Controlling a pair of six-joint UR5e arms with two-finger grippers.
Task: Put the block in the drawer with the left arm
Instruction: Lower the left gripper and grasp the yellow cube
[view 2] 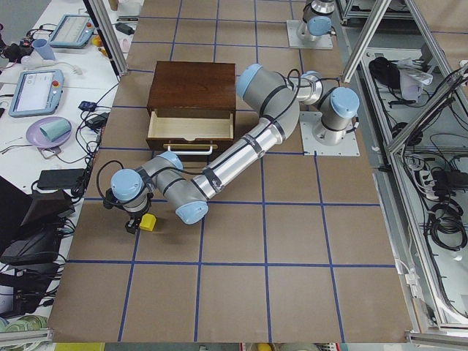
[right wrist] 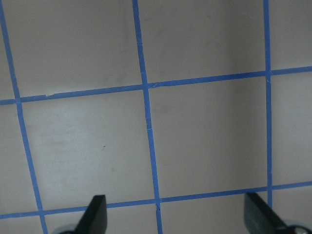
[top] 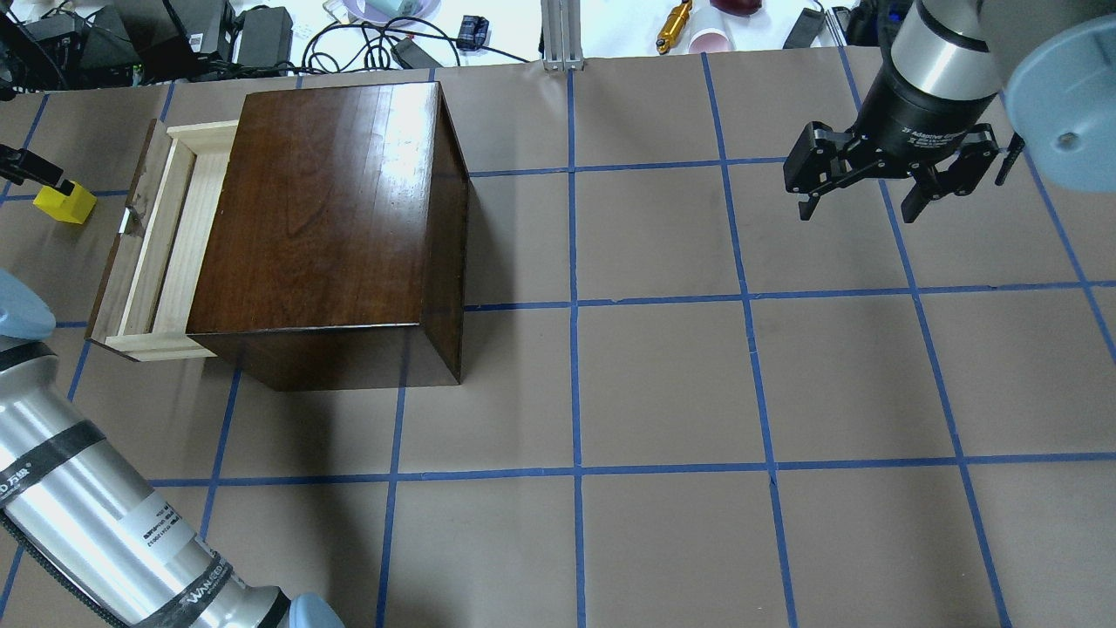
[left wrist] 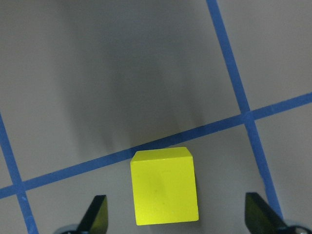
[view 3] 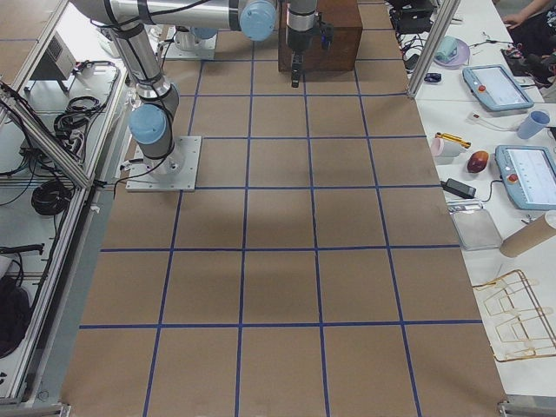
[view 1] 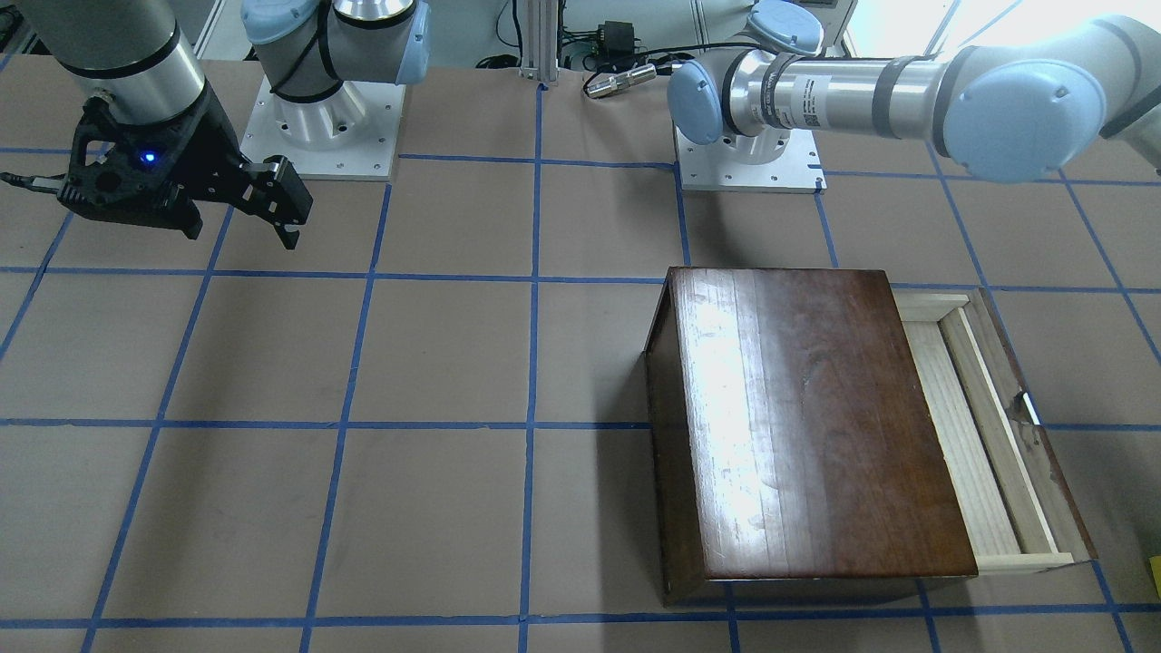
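Yellow catches the eye first: the block (left wrist: 164, 186) sits on the paper-covered worktop (top: 663, 375), its far edge against a blue tape line. In the overhead view it is at the far left, near the dark front of the drawer (top: 170, 244) but apart from it. The drawer stands open from the glossy brown box (top: 323, 201), and the pale channel that shows holds nothing.

The left tool (left wrist: 178, 214) hangs low over the block with its fingers spread wide, one on each side and neither touching. The right tool (top: 859, 209) hovers at the upper right of the overhead view, also spread and holding nothing.

I judge the task barely begun. The drawer is ready and the tool is lined up, but gripping, lifting, carrying and releasing are all left to do.
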